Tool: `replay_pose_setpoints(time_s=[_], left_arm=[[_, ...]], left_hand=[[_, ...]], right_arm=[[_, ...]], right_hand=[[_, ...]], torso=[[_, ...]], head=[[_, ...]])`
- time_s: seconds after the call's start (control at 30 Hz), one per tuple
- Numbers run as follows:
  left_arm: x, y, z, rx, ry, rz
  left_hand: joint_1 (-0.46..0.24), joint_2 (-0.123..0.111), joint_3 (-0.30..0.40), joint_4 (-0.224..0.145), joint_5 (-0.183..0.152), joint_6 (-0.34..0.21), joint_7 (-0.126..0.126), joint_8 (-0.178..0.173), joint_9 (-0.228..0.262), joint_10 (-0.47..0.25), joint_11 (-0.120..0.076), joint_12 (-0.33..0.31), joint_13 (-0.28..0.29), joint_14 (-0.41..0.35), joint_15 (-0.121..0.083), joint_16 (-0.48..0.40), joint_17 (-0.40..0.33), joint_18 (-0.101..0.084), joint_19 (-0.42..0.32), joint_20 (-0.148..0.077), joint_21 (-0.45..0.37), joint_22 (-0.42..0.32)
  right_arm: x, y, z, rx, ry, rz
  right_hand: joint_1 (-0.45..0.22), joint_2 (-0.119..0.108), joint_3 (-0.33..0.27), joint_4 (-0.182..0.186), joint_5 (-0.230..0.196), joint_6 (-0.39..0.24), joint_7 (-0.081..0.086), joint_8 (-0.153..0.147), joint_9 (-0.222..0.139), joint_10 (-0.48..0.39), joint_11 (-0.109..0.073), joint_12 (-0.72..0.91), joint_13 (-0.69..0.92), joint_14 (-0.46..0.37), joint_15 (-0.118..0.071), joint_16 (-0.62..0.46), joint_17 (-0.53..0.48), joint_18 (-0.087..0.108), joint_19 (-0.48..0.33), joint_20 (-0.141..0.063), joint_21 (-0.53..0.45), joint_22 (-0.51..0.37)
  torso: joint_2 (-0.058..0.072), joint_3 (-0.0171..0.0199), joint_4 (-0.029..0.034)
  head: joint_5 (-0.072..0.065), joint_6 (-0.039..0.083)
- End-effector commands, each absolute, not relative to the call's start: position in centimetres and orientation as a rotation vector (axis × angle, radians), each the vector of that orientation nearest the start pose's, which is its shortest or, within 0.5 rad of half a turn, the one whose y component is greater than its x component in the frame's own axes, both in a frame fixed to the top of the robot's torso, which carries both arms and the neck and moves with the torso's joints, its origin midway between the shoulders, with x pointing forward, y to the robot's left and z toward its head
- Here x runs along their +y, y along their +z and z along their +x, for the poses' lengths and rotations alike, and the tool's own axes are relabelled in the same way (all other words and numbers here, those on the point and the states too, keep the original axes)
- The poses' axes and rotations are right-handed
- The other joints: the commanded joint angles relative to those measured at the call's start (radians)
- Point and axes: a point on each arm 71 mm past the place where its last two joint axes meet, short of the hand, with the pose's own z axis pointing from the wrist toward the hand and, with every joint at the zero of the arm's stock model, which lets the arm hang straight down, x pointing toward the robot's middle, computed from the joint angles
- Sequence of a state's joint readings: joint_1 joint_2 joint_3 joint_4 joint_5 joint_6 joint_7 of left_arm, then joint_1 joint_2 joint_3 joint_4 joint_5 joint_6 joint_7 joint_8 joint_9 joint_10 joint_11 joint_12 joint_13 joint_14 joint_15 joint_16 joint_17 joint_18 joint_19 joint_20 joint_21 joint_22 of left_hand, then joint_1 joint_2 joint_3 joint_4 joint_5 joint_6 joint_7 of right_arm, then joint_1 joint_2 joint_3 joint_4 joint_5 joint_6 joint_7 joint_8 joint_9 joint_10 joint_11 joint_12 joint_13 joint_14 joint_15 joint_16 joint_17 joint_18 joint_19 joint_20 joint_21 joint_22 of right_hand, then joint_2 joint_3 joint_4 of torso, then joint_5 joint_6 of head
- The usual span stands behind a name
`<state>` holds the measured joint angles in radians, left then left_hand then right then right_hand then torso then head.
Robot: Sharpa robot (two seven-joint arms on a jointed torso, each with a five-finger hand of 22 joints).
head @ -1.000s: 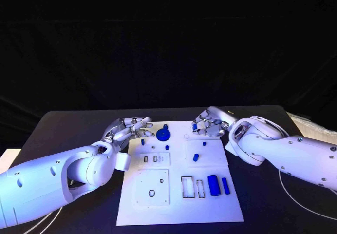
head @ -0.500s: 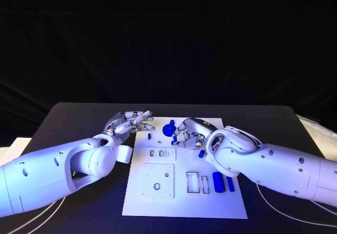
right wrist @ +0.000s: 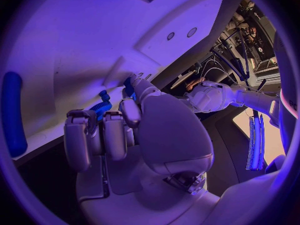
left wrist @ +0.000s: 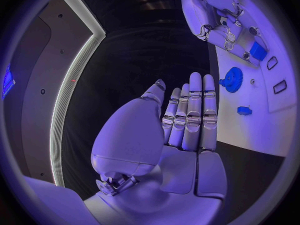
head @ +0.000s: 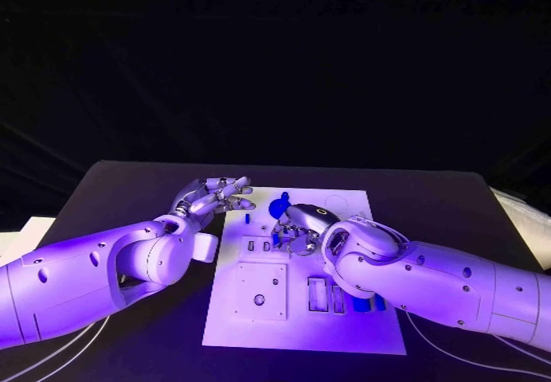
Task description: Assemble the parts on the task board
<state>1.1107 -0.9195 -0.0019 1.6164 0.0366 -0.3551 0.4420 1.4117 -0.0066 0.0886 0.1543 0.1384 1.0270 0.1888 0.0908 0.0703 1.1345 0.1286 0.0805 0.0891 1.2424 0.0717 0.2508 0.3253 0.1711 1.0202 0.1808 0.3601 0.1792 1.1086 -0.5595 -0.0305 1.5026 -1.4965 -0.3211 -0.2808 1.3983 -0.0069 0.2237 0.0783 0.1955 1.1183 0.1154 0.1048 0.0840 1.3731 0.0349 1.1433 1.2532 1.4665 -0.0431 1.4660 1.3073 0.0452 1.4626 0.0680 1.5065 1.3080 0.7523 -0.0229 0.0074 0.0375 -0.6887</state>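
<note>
One-hand move: hold small blue part [left wrist: 257, 50] pinched in right hand [head: 296, 231]. Probably seat in slots [head: 259, 246] at 8 o'clock, just beside. Leave left hand [head: 212, 199], flat and holding nothing, at 10 o'clock.

Black table [head: 127, 191], white task board [head: 304, 334] flat at centre, perhaps cables alongside
</note>
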Motion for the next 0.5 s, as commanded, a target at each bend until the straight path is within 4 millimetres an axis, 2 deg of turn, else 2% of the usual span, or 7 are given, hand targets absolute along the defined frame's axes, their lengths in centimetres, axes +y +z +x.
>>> replay_pose_setpoints(time_s=[0.03, 0.5], left_arm=[[22.23, -19.50, 46.20, 1.356, -1.562, -1.208], [22.24, -19.49, 46.17, 1.357, -1.562, -1.209]], left_hand=[[0.007, 0.004, -0.001, -0.006, -0.001, 0.004, 0.003, -0.006, 0.000, 0.007, 0.003, -0.006, 0.000, -0.006, 0.000, -0.004, 0.002, 0.010, -0.001, 0.002, 0.005, 0.001], [0.007, 0.004, -0.001, -0.006, -0.001, 0.004, 0.003, -0.006, 0.000, 0.007, 0.003, -0.006, 0.000, -0.006, 0.000, -0.004, 0.002, 0.010, -0.001, 0.002, 0.005, 0.001]], right_arm=[[-6.58, -22.39, 45.59, 1.777, 0.729, -0.210], [-6.50, -22.75, 45.31, 1.807, 0.710, -0.238]], right_hand=[[-0.007, 0.000, 0.005, 0.002, 0.001, 0.024, -0.017, 0.006, 0.004, 0.010, -0.019, -0.002, 0.001, 0.069, -0.008, -0.004, 0.097, -0.006, -0.004, -0.006, -0.004, 0.100], [-0.017, -0.008, 0.004, 0.001, -0.001, 0.021, -0.017, 0.003, 0.004, 0.008, -0.019, -0.008, -0.002, 0.068, -0.008, -0.007, 0.093, -0.005, -0.007, -0.006, -0.006, 0.096]], torso=[[0.000, 0.0006, -0.0003], [0.001, 0.0017, -0.0015]], head=[[0.003, -0.002], [0.008, -0.006]])
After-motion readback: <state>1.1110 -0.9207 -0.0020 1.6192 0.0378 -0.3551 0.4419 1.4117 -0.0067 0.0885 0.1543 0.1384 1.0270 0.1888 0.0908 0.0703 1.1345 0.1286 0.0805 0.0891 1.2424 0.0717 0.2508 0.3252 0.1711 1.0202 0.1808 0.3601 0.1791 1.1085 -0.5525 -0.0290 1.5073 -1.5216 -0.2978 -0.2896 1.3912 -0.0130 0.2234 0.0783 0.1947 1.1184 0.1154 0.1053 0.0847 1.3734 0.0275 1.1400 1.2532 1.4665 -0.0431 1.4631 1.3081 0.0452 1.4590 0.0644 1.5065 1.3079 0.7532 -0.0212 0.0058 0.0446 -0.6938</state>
